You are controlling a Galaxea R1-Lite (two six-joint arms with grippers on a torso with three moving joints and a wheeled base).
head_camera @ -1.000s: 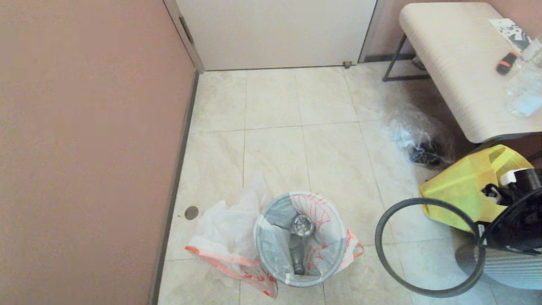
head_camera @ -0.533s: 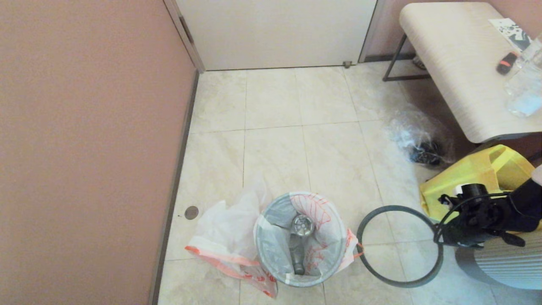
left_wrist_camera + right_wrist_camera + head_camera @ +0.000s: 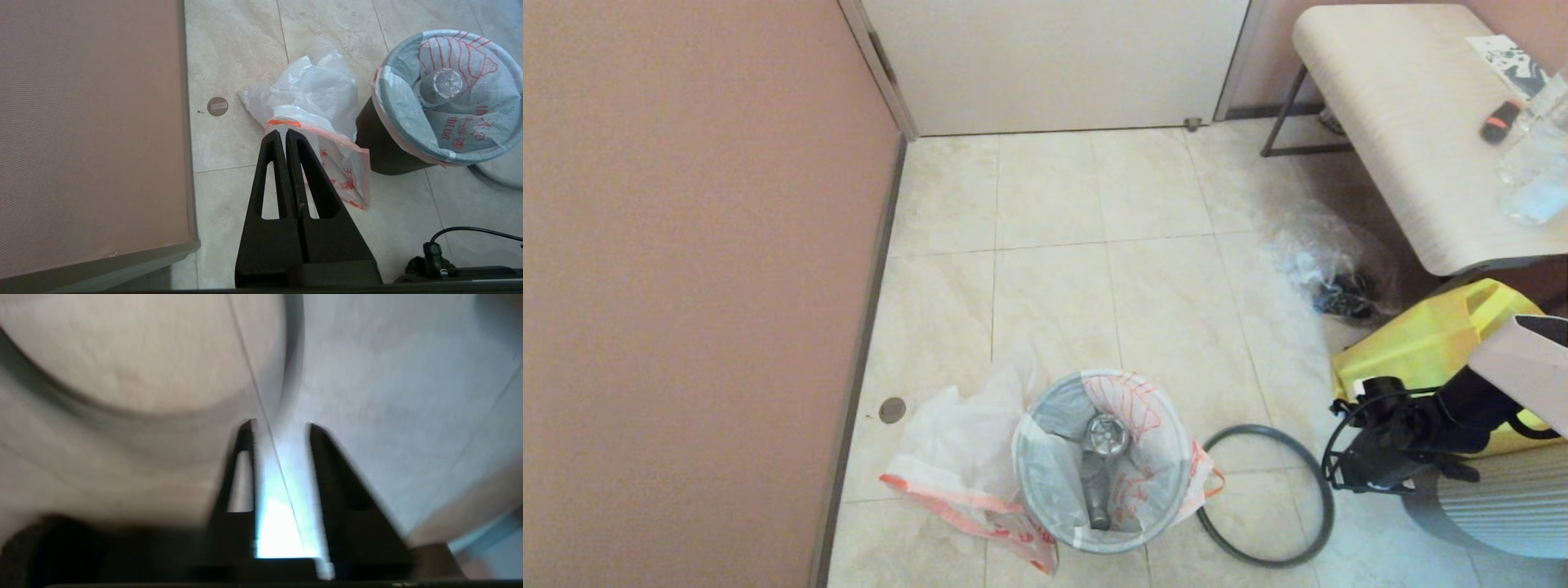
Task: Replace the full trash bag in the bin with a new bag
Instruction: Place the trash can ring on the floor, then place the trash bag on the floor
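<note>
The bin [image 3: 1045,523] [image 3: 380,151] stands on the tiled floor, lined with a white trash bag [image 3: 1131,400] printed in red, and a plastic bottle [image 3: 1101,457] lies inside. A second loose white bag [image 3: 956,449] [image 3: 314,94] lies crumpled on the floor against the bin's left side. The dark hoop [image 3: 1258,426] [image 3: 292,355] lies flat on the floor just right of the bin. My right gripper [image 3: 1335,475] [image 3: 280,424] hangs at the hoop's right edge, open, with nothing between its fingers. My left gripper [image 3: 282,132] is shut and empty above the loose bag.
A yellow tote [image 3: 1421,351] and a pale ribbed object [image 3: 1503,506] sit behind my right arm. A clear plastic bag [image 3: 1327,269] lies under a bench [image 3: 1405,122]. A pink wall [image 3: 686,286] runs along the left, with a floor drain [image 3: 892,410] beside it.
My right gripper carried the hoop down and leftward to the floor beside the bin, then opened and let it go. The left arm has not moved.
</note>
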